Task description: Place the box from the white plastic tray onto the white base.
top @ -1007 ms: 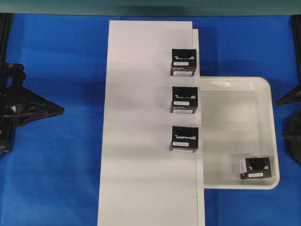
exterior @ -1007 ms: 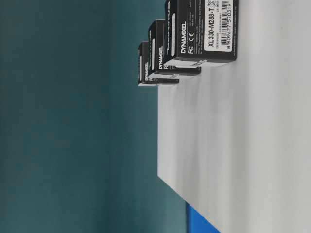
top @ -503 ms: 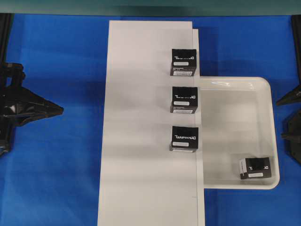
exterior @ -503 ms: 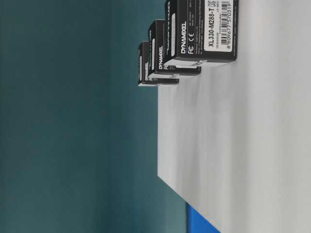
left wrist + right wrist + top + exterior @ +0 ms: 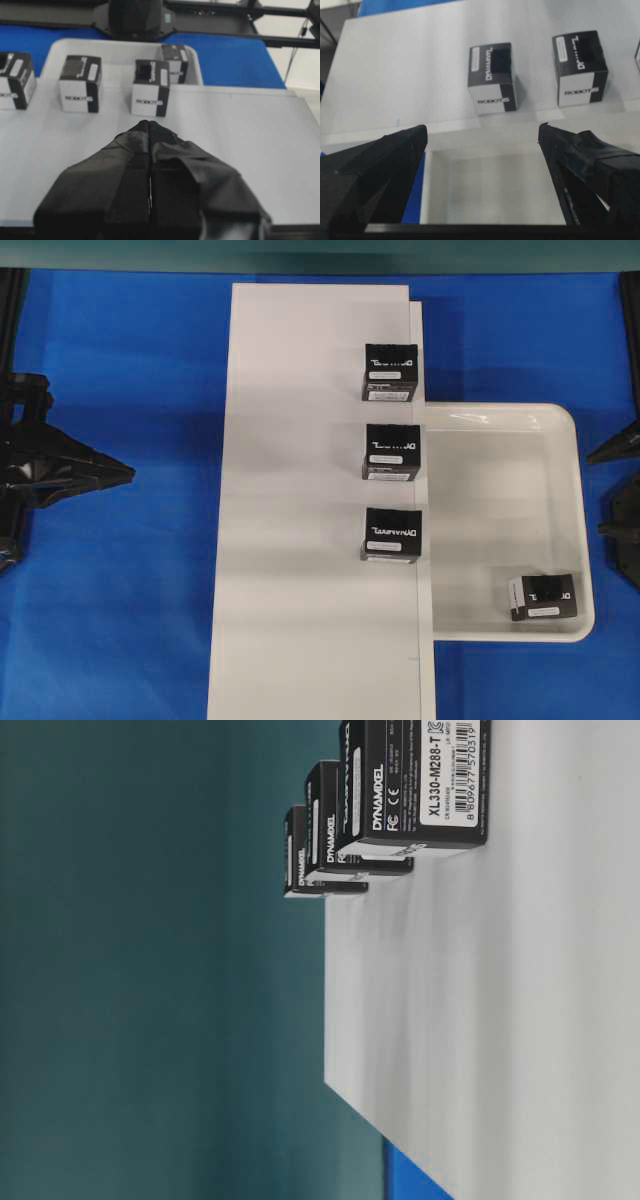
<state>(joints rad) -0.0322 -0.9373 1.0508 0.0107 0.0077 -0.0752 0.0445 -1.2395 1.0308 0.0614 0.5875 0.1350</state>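
Note:
A small black box (image 5: 543,597) lies in the near right corner of the white plastic tray (image 5: 500,500); the left wrist view shows this box (image 5: 174,62) too. On the right edge of the white base (image 5: 300,490), three alike boxes stand in a row: far (image 5: 390,372), middle (image 5: 391,452) and near (image 5: 391,534). My left gripper (image 5: 130,472) is shut and empty over the blue cloth left of the base, its tip (image 5: 150,124) pointing at the row. My right gripper (image 5: 482,131) hangs open at the tray's right side, holding nothing.
Blue cloth (image 5: 120,620) covers the table around the base and tray. The tray's left rim meets the base's right edge. In the table-level view the base (image 5: 500,1020) and its boxes (image 5: 415,785) appear rotated against a teal wall.

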